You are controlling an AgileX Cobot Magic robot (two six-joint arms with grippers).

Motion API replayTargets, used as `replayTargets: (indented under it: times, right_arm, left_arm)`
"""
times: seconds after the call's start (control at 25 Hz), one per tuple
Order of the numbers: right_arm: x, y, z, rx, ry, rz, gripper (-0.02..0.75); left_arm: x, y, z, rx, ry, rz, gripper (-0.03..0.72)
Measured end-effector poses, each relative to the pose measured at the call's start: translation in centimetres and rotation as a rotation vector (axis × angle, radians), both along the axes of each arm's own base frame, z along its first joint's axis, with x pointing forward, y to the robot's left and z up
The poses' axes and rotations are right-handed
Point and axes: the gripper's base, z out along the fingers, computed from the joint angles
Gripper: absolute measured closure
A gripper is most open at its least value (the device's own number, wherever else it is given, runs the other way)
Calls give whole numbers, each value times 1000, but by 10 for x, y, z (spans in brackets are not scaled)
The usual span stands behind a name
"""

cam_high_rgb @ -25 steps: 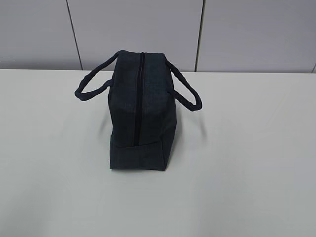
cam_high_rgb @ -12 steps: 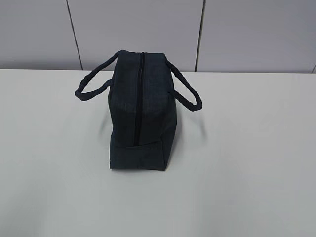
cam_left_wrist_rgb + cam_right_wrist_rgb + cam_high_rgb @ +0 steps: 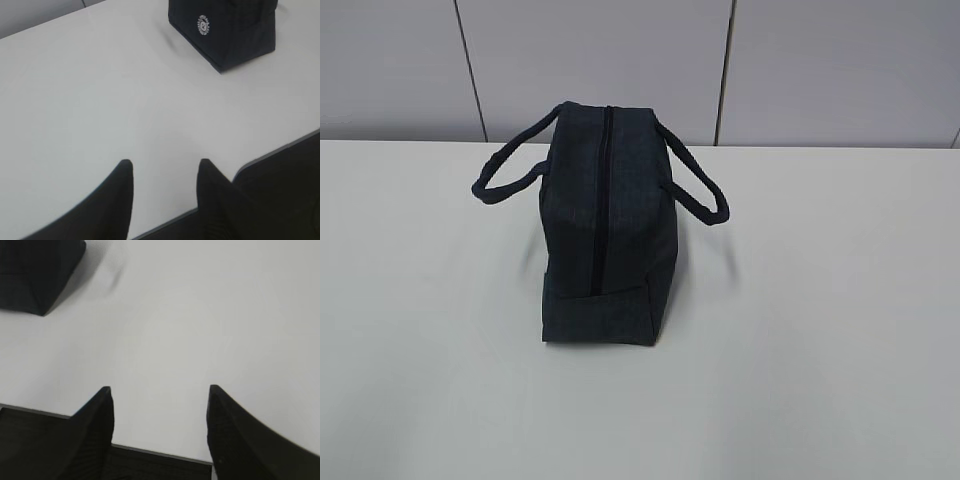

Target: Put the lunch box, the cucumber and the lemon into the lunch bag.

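The dark navy lunch bag stands on the white table with its top zipper closed and both handles splayed outward. The lunch box, the cucumber and the lemon are out of view. The left wrist view holds the bag at the top right, with a round white logo on its end. My left gripper hangs open over the table's near edge, far from the bag, nothing between its fingers. A corner of the bag shows at the right wrist view's top left. My right gripper is open and holds nothing.
A pale panelled wall rises behind the table. The table's near edge runs under both grippers, with dark floor below it. Neither arm shows in the exterior view.
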Motion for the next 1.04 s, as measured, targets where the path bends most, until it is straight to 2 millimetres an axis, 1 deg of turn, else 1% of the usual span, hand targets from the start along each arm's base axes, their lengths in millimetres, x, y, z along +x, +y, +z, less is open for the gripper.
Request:
replayTargets:
  times: [0.24,0.44,0.76,1.04]
  right_arm:
    - [1,1,0,0,-2,-64,296]
    - [1,1,0,0,-2,-66,296]
    - [1,1,0,3,-3,-66,296]
    - [1,1,0,3,-4,-66,295]
  left_arm:
    - [0,-1,0,0,0,74,399]
    - [0,-1,0,0,0,78,402]
    - [1,-1,0,0,0,82,436]
    - [1,-1,0,0,0,82,440]
